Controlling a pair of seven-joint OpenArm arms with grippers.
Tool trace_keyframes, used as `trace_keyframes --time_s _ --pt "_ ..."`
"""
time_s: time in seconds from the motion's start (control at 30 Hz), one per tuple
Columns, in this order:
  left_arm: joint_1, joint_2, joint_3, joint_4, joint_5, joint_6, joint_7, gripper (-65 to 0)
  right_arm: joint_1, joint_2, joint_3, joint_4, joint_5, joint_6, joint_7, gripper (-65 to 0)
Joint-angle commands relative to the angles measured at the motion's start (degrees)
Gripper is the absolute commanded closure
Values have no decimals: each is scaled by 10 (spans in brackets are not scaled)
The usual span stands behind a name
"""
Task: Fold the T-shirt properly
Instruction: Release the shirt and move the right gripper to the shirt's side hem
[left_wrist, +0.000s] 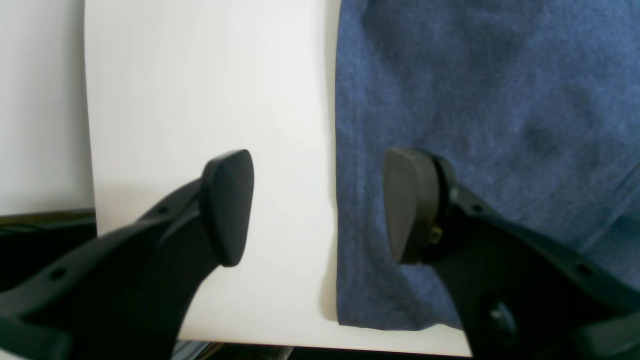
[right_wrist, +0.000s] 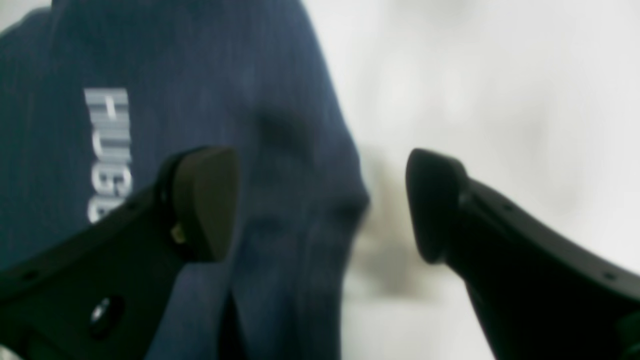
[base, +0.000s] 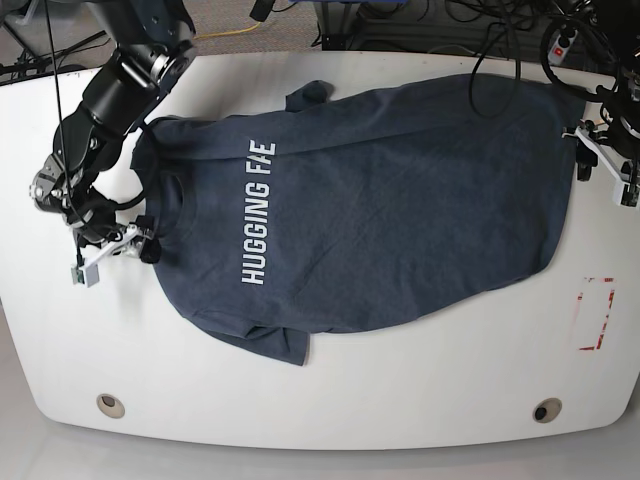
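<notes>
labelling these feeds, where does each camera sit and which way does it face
Left wrist: on the left arm, facing down past its open jaws at an edge of the T-shirt and the white tabletop; two dark fingertips show.
Right wrist: on the right arm, facing the shirt's other side, its open jaws around a blurred edge; two dark fingertips show.
Base: opposite the arms' side, looking down across the tabletop; parts of both arms show.
Shared: right wrist and base both see the shirt's white lettering.

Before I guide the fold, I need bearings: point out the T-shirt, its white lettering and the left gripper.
T-shirt (base: 400, 210): base view, body.
White lettering (base: 255, 235): base view, first word.
Left gripper (left_wrist: 319, 207): left wrist view, between jaws.
</notes>
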Motion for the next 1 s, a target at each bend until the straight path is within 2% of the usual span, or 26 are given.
trace_keyframes --time_s 0.0,0.13,0.23,0.37,0.47,0.63,0.83,0.9,0.97 --pt "-9 -10 -3 9 -7 1 -10 -378 32 21 -14 -32 3 5 32 -501" --pt "-12 -10 -3 9 -7 1 -10 -378 76 54 -73 -134 0 5 95 -501" --pt "-12 -10 -3 9 -7 9 -10 -378 99 69 -88 -206 -1 5 142 -501" --pt "-12 -10 -3 9 -7 33 -10 -378 127 83 -114 -289 -4 5 202 -501" --pt "-12 -10 -3 9 -7 36 -10 -381 141 87 -135 -331 -4 5 232 -501" --pt "-14 -10 -3 9 -7 37 -10 -382 144 82 -146 -357 -5 5 256 -501" --pt "-32 -10 -4 8 -7 37 -10 -385 135 60 -153 -359 -6 5 258 -499" --pt "-41 -10 -2 8 -7 38 -10 -396 128 58 -153 -357 -6 5 258 -471" --pt "-64 -10 -2 7 -6 38 -10 -447 127 58 -153 -357 -6 5 258 -376"
